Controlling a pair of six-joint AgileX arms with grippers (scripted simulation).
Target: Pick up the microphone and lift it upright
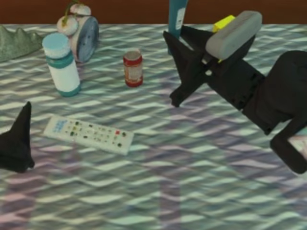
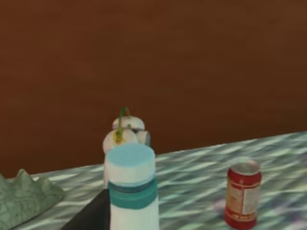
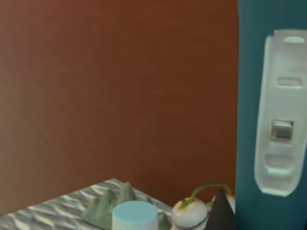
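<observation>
Microphone: the microphone (image 1: 178, 17) shows in the top view as a slim teal shaft with a white strip, standing upright at the far edge of the tabletop, its upper part cut off by the frame; its head is out of view.
Microphone close up: in the right wrist view the microphone (image 3: 254, 96) fills one side as a smooth teal body bearing a raised white switch strip (image 3: 282, 110) with a small grey metallic slider.
Right tool: the right tool (image 1: 180, 67) sits high over the far right of the tabletop, its dark pointed fingers just beside the teal shaft; whether they pinch the shaft I cannot tell.
Left tool: the left tool (image 1: 19, 141) rests at the left edge, a black tapered shape; whether spread or pressed together I cannot tell.
Tabletop: the tabletop (image 1: 192, 182) carries a rippled pattern in teal, white and lilac.
Bottle: a white cylindrical bottle (image 1: 61, 64) with teal bands and a flat pale-blue cap stands far left.
Alarm clock: a round alarm clock (image 1: 81, 31) with white bells stands just behind the bottle.
Can: a small red can (image 1: 133, 68) with a pale label and silver top stands upright near the middle.
Remote: a flat white remote (image 1: 88, 133) with small coloured buttons lies in front of the bottle.
Rock: a jagged grey-green rock-like piece (image 1: 17, 42) lies at the far left corner.
</observation>
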